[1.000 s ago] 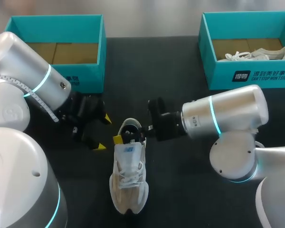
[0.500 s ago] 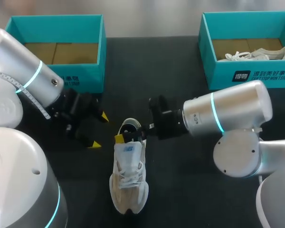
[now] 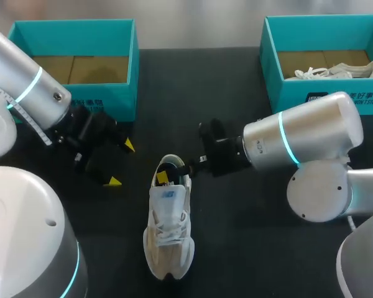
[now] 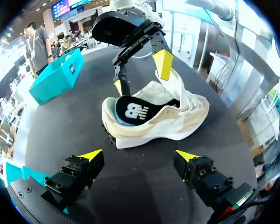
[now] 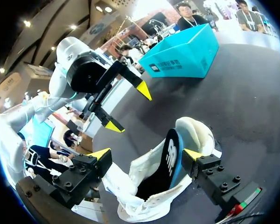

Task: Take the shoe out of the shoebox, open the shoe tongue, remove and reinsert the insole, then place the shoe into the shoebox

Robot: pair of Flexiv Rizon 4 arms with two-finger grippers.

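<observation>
Head view high behind; wrist views low, close, opposed (shoe (image 3: 168, 226) in all).

In the head view, the right shoebox (image 3: 286, 99) is cut off at the edge and partly covered by the right arm (image 3: 311, 139); the second shoe (image 3: 336, 69) inside is half hidden by its wall. In the right wrist view, the toe of the shoe (image 5: 198, 133) is cut off at the rim.
</observation>
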